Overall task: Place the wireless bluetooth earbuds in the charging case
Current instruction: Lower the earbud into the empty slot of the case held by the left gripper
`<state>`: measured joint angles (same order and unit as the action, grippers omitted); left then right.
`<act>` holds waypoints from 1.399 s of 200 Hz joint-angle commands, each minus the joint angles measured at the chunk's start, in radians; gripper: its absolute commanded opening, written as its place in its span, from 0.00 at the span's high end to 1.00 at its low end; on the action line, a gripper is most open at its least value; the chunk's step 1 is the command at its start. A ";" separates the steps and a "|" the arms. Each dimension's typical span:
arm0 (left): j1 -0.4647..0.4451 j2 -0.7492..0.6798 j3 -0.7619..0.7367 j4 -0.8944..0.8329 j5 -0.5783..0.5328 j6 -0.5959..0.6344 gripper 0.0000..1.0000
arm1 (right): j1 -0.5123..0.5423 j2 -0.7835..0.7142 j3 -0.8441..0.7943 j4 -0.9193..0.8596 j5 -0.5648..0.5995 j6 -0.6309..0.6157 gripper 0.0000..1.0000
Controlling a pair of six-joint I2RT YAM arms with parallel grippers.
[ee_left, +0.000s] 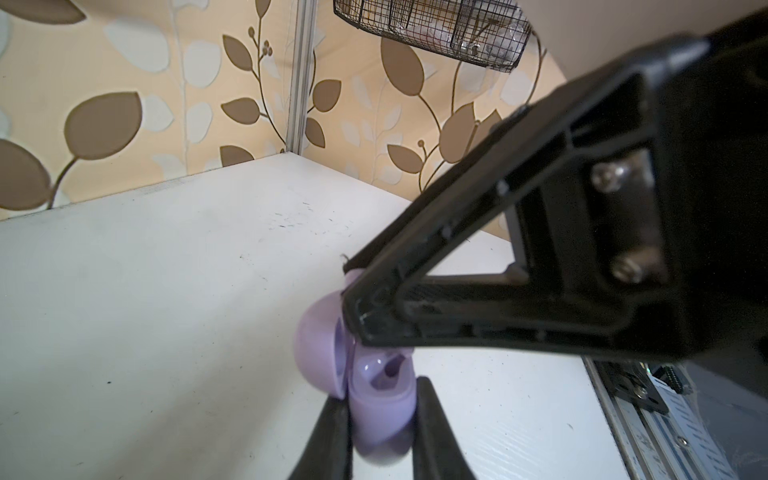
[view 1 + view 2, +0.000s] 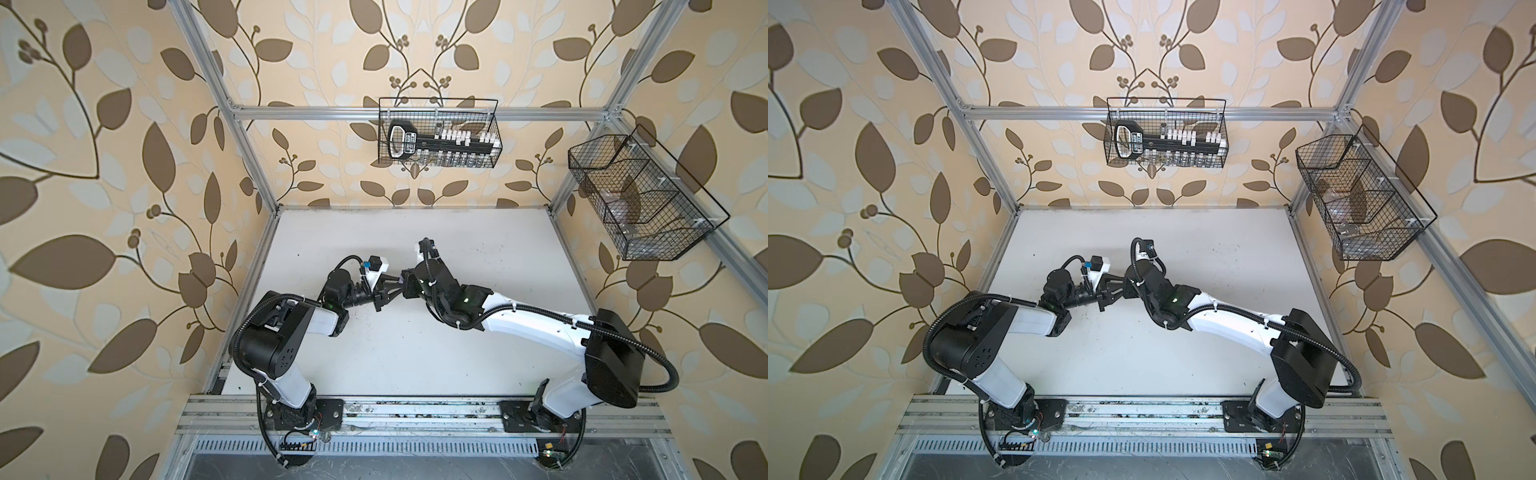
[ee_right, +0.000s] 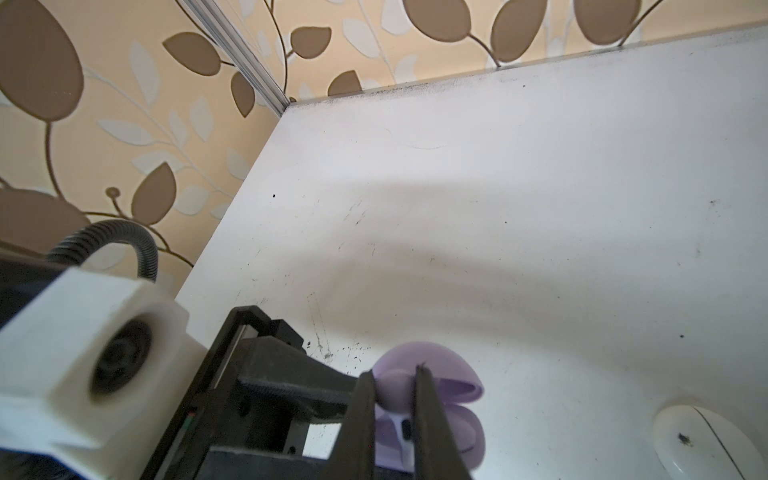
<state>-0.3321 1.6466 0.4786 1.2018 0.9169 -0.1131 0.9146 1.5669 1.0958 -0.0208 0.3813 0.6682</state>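
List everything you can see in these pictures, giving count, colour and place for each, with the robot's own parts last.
Lilac charging case: one, lilac, lid open, gripped in the left tool.
Earbud: one, lilac, pinched in the right tool at the open case.
White case: one, white, closed, on the table beside the lilac case.
Wire baskets: two, black, one on the back rail, one on the right-hand rail.
Key-shaped rack: one, black with white blocks, in the back basket.
Table: one, white, scuffed.
Arms: two, white and black, left and right, meeting mid-table.
Left tool: one, black, shut on the case.
Right tool: one, black, shut on the earbud.
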 commanded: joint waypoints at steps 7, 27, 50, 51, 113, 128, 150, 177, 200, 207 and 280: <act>0.010 0.000 0.017 0.073 0.034 -0.013 1.00 | -0.005 0.027 0.025 0.018 -0.003 -0.012 0.91; 0.010 0.000 0.016 0.074 0.036 -0.015 1.00 | -0.007 0.033 0.025 0.022 -0.003 -0.013 0.91; 0.010 0.001 0.017 0.076 0.033 -0.016 1.00 | -0.007 0.039 0.024 0.025 -0.005 -0.010 0.91; 0.010 0.000 0.017 0.076 0.033 -0.016 1.00 | -0.007 0.039 0.024 0.025 -0.005 -0.010 0.91; 0.011 -0.004 0.014 0.073 0.018 -0.004 1.00 | 0.006 0.023 0.003 0.010 -0.008 -0.003 0.91; 0.011 -0.007 0.013 0.068 0.013 0.003 1.00 | 0.010 0.016 -0.008 0.006 -0.007 0.000 0.91; 0.013 -0.011 0.013 0.061 0.008 0.011 1.00 | 0.016 0.009 -0.020 -0.002 -0.005 0.005 0.91; 0.013 -0.014 0.014 0.058 0.005 0.013 1.00 | 0.024 -0.002 -0.029 -0.010 -0.003 0.007 0.91; 0.013 -0.016 0.014 0.056 0.003 0.015 1.00 | 0.032 -0.012 -0.033 -0.020 0.006 0.006 0.90; 0.014 -0.016 0.014 0.055 0.004 0.016 1.00 | 0.033 -0.016 -0.036 -0.020 0.006 0.005 0.90; 0.015 -0.019 0.015 0.050 0.003 0.021 1.00 | 0.038 -0.036 -0.054 -0.036 0.012 0.010 0.88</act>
<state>-0.3321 1.6470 0.4786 1.1992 0.9340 -0.1093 0.9371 1.5612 1.0657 -0.0185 0.3935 0.6689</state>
